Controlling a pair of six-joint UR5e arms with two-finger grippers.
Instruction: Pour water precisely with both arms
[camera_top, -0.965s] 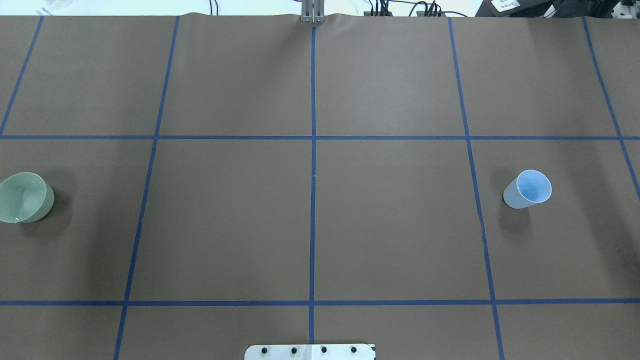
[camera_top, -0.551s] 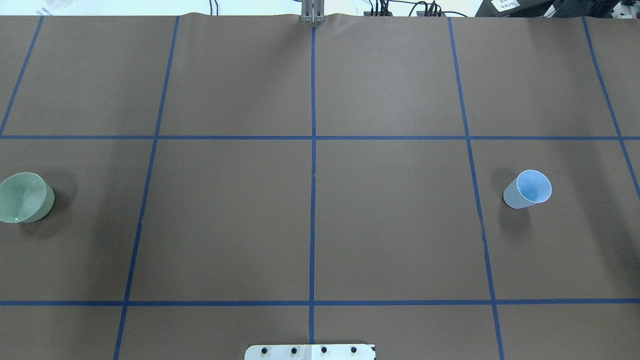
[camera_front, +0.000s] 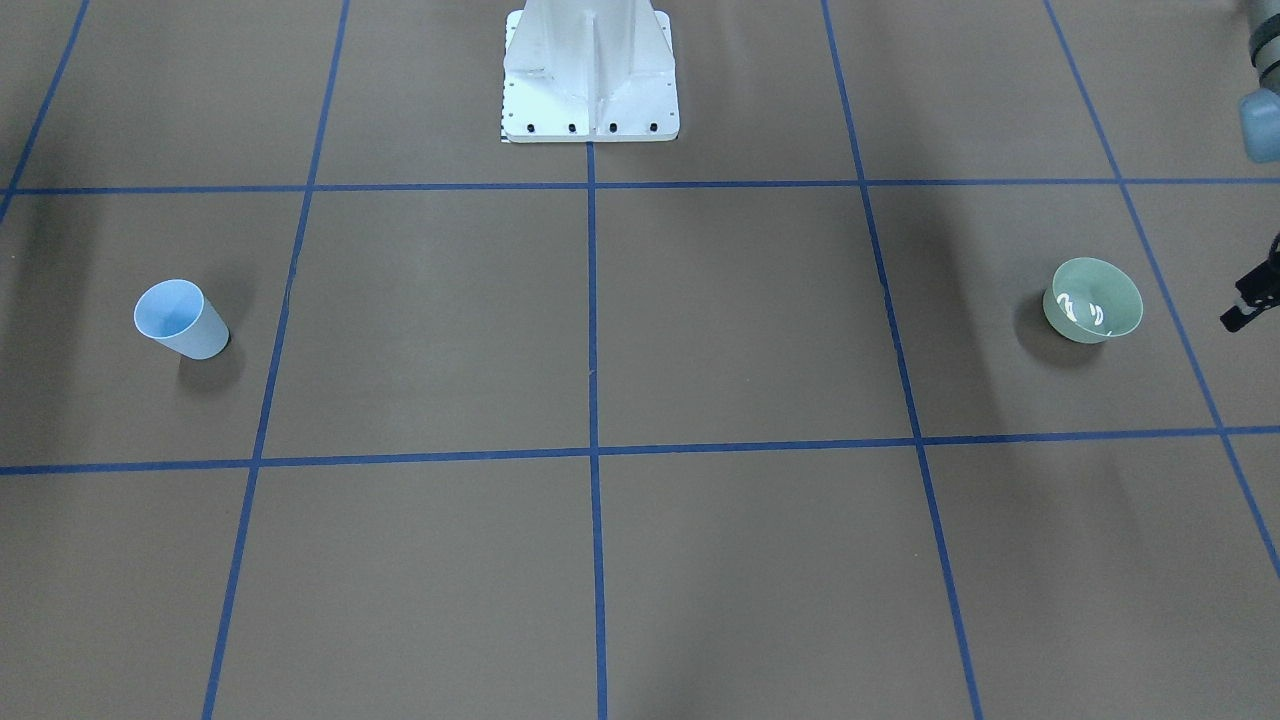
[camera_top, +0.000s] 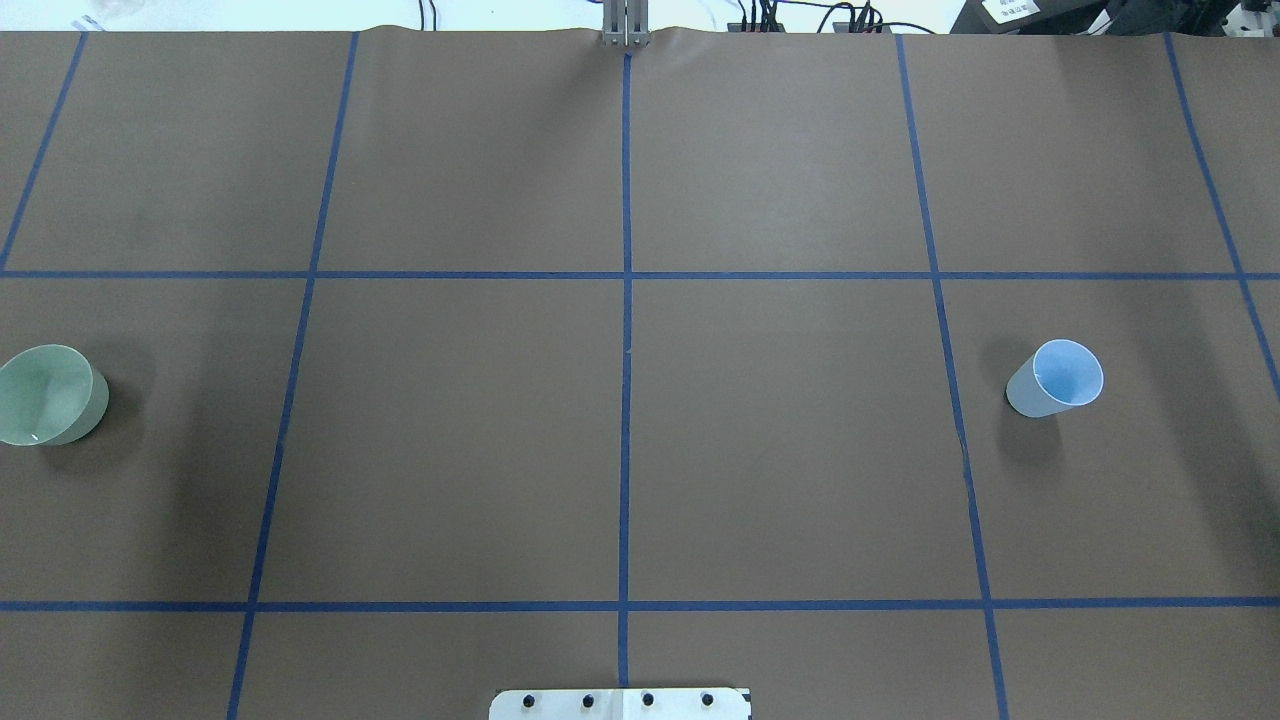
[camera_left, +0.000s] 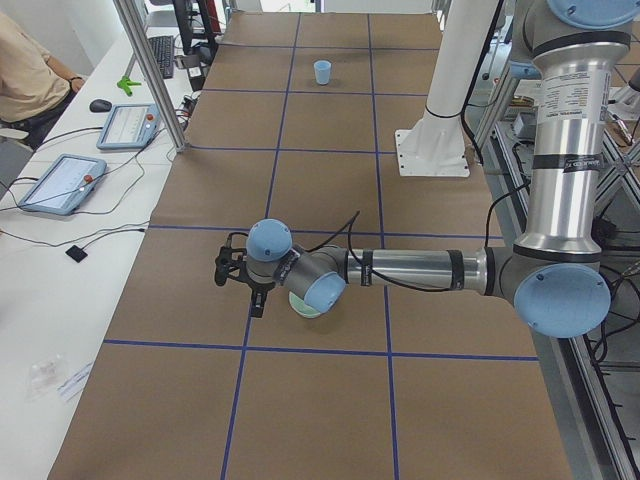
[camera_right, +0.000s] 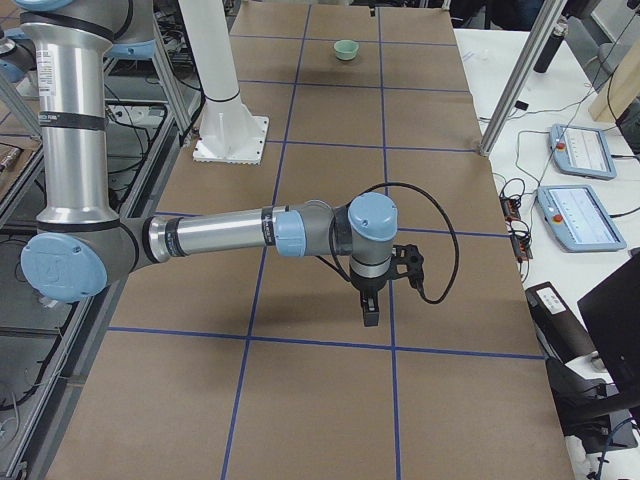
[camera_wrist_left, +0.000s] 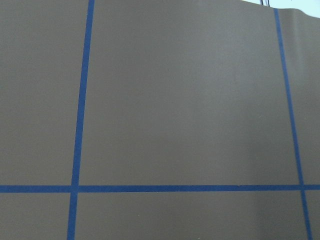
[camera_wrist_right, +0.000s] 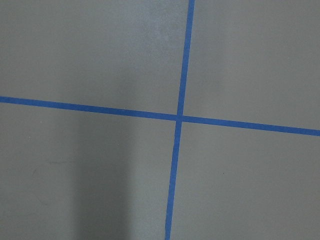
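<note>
Nothing on the worktop has shifted since the earlier overhead frames. Left fingers hover near the green bowl, 9 o'clock overhead; cannot tell if parted. Light glints inside it. Blue cup stands far off at 3 o'clock. Right fingers carry nothing, spread unreadable. Risks: a clipped flared bowl slides; the light cup tips.

No writing can be read.
The left arm has small dark print on its upright tube, high above and behind its jaws, but it is too small to read. A white card past the table's far edge and two pendant screens are equally blurred.
</note>
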